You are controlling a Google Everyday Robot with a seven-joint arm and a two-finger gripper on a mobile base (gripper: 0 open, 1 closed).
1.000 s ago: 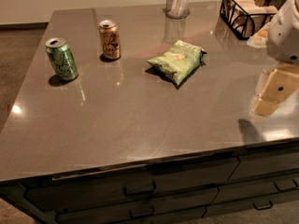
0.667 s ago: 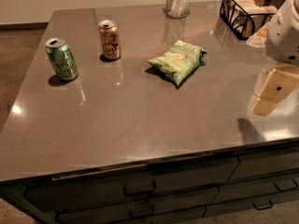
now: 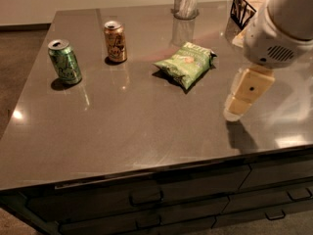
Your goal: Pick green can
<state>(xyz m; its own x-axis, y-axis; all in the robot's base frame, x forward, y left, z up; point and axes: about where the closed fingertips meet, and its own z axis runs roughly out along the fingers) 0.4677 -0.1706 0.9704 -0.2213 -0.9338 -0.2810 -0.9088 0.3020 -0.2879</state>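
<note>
Chip bag lies between green can and end effector.

green swirly can, tan gripper at right

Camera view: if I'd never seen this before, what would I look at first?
Probably the big white arm on the right, with its gripper hanging over the grey table. Next comes the shiny green can, upright at the left. An orange can stands a little behind it to the right, and a chip bag lies flat in the middle.
</note>
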